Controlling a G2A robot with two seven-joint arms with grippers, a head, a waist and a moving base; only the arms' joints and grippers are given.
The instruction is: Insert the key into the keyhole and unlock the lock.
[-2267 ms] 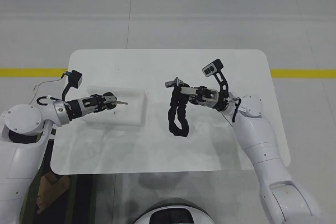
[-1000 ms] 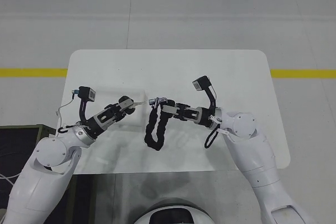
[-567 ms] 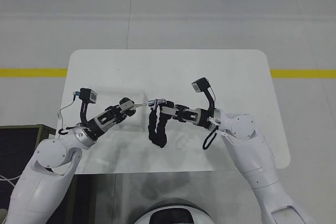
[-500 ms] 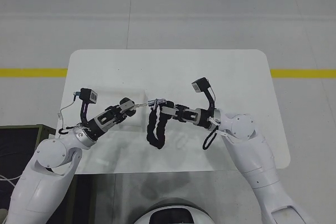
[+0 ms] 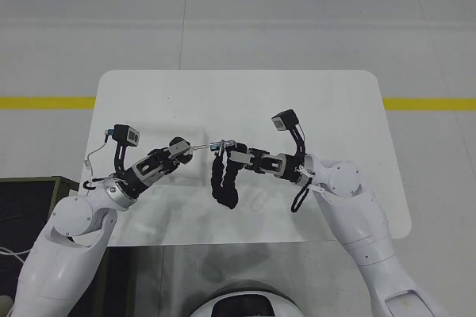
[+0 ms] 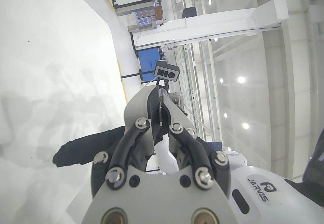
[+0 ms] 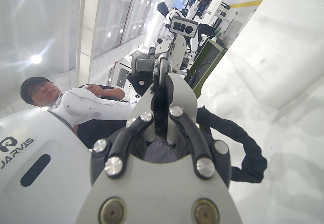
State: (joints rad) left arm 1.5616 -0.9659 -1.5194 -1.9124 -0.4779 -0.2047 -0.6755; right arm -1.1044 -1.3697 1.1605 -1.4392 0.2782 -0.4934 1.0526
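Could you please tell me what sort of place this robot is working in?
Probably a large robotics lab or factory hall: a yellow floor line, high ceiling lights, and blue screens in the background.

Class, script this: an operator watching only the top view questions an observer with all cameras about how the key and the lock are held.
Operator: Is the key gripped squarely?
Observer: On the left wrist view, the left gripper is shut on it, blade edge-on to the camera.
Operator: Where is the lock held?
Observer: On the right wrist view, the right gripper pinches its black sleeve just behind the metal head.
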